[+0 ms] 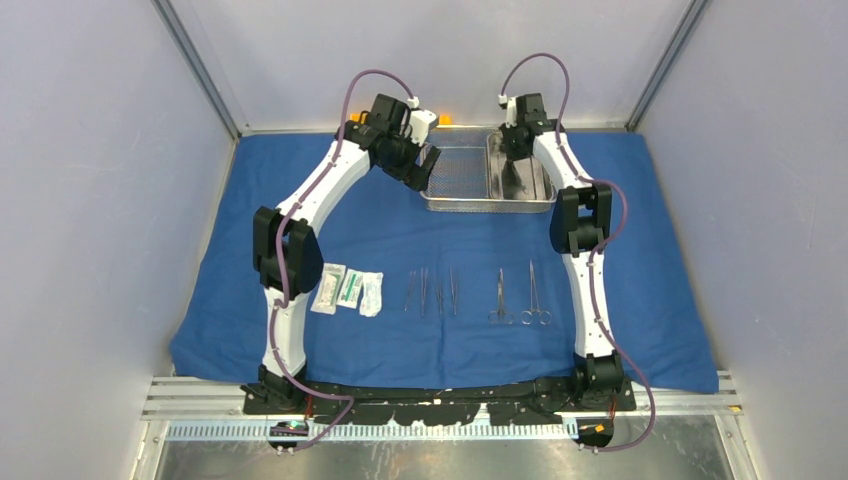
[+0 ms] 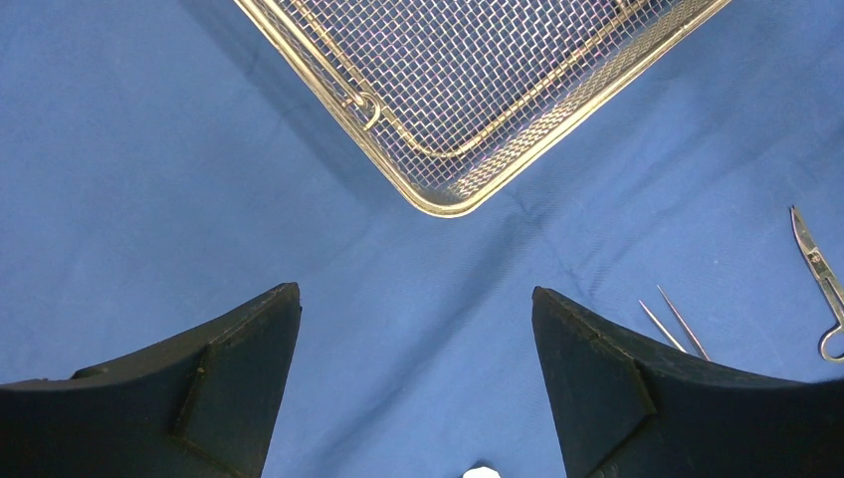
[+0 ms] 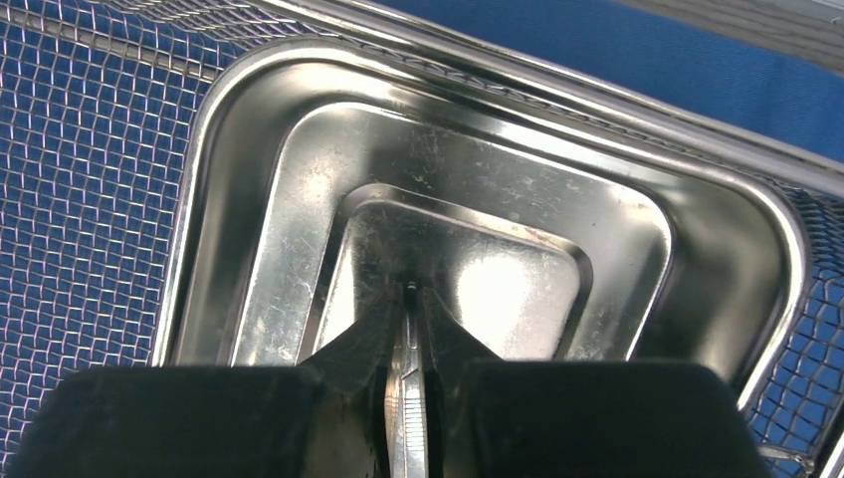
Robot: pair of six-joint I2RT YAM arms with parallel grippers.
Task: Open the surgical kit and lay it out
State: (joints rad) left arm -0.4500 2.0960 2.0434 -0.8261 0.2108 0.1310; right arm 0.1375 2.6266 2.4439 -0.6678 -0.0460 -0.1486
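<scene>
- Cloth wrap lies opened and spread flat beneath everything you see from above. Both arms reach across it toward its far side.
- Mesh basket sits on the cloth near the far edge, between your two wrists. The solid tray lies inside the basket's right-hand part.
- Your right fingers are down inside that tray, clenched on a thin steel instrument that stands edge-on between them. The wrist view is too close to tell you whether it is scissors or forceps.
- Your left fingers are released and spread wide, with nothing between them and only blue cloth below. They hover just beside the basket's near left corner, and the wrist view shows a gap of cloth between them and the wire rim.
- Three packets lie side by side on the near-left part of the cloth, close to your left arm's elbow.
- Thin forceps lie in a row near the middle of the cloth, roughly parallel to one another.
- Two ring-handled scissors lie to the right of the forceps, side by side, with their rings toward you.
- Small orange blocks show just beyond the far edge of the cloth, behind the basket.
</scene>
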